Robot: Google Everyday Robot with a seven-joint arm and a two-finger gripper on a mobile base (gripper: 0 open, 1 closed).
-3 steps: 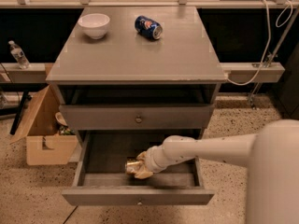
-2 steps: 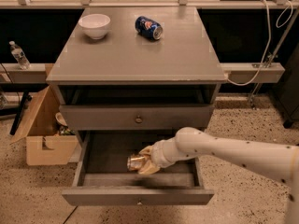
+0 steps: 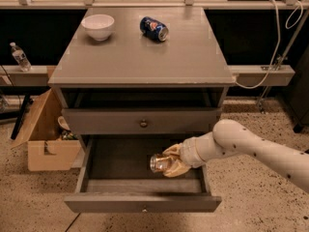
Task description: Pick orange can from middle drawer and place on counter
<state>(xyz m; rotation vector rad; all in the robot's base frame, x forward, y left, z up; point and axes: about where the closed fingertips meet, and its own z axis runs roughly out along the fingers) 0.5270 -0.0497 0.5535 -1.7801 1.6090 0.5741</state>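
The middle drawer [image 3: 143,203] is pulled open at the bottom of the grey cabinet. The orange can [image 3: 160,162] lies on its side, its silver end facing left, inside the drawer at the right of its middle. My gripper [image 3: 170,162] reaches in from the right, its tan fingers [image 3: 177,169] wrapped around the can. The can looks held well above the drawer floor. The counter [image 3: 145,54] is the flat grey top above.
A white bowl [image 3: 98,26] and a blue can [image 3: 153,28] lying on its side stand at the back of the counter. A closed drawer front [image 3: 143,122] with a knob is above the open one. A cardboard box [image 3: 46,129] sits on the floor at left.
The arm has drawn in and shifted slightly right with the can in its fingers; the can appears raised well off the drawer floor.
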